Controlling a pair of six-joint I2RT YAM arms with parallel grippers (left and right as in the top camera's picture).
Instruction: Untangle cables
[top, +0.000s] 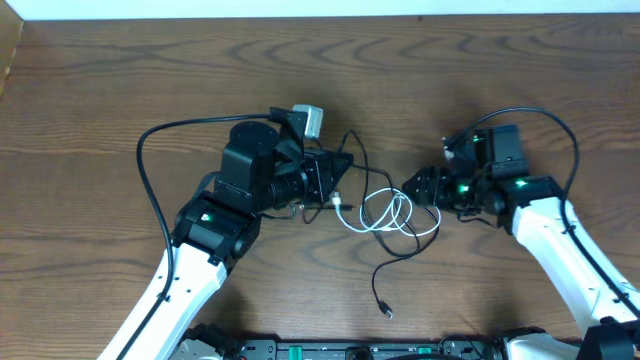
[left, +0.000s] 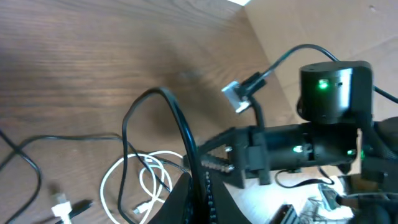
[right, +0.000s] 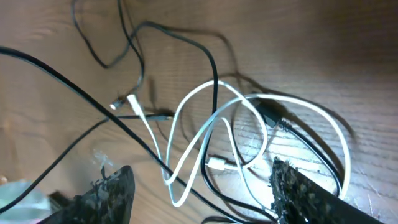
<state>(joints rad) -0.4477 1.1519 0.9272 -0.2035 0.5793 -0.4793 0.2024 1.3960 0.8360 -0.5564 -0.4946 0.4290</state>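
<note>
The white cable (top: 383, 212) lies in loops on the wooden table between my two grippers, tangled with the thin black cable (top: 381, 277). The black cable's plug end (top: 386, 312) lies toward the front. My left gripper (top: 338, 180) is shut on the black cable (left: 180, 124), which arcs up and away from its fingers (left: 202, 199). The white loops (left: 112, 177) lie just right of them. My right gripper (top: 410, 188) is open, its fingers (right: 202, 193) spread wide over the white loops (right: 199, 99) and crossing black cable (right: 211, 56), touching neither.
Thicker black arm cords curve over the table behind each arm (top: 150, 170), (top: 560, 125). A white plug (right: 217, 163) lies inside the loops. The table's far edge (top: 320, 18) runs along the top, and its left edge (top: 8, 70) shows.
</note>
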